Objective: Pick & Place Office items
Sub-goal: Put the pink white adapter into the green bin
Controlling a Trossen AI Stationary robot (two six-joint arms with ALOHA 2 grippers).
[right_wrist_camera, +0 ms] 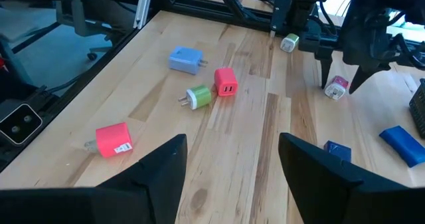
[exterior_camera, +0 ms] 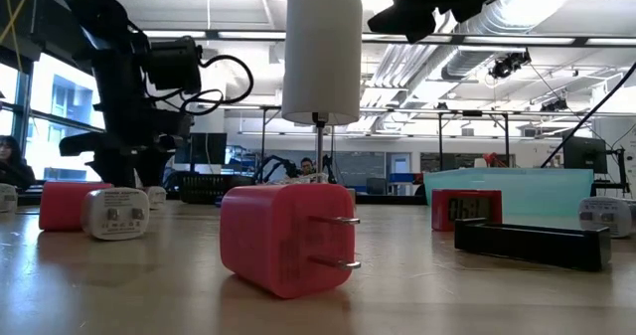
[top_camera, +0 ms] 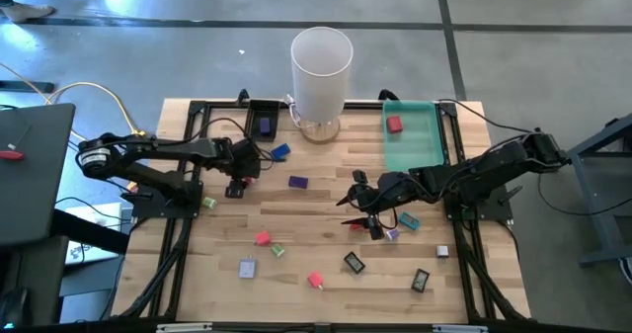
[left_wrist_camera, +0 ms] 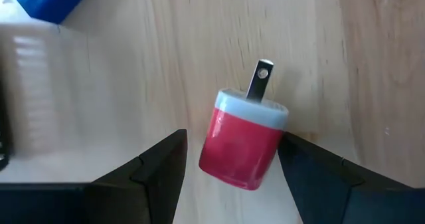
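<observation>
Red and white, a small plug-in charger (top_camera: pixel 245 180) lies on the desk (top_camera: pixel 326 264) directly under the left gripper (top_camera: pixel 238 184) in the high view, near the small black tray (top_camera: pixel 264 119) and a blue piece (top_camera: pixel 280 152). The right gripper (top_camera: pixel 361 212) hovers mid-desk, well apart from that charger, with other office items scattered below both arms.

In the low view a pink charger (exterior_camera: pixel 283 238) fills the foreground; which gripper is which is hard to tell there.

The left wrist view settles the matter: the red charger (left_wrist_camera: pixel 244 144) sits between the spread fingers (left_wrist_camera: pixel 156 167), one at each flank, neither clearly touching. Its long axis is tilted, prong (left_wrist_camera: pixel 259 80) pointing away from the wrist, so the fingers would likely close across its short sides.

In the right wrist view its own fingers (right_wrist_camera: pixel 159 163) stand spread over bare wood, holding nothing. The left arm is plainly nearer.
</observation>
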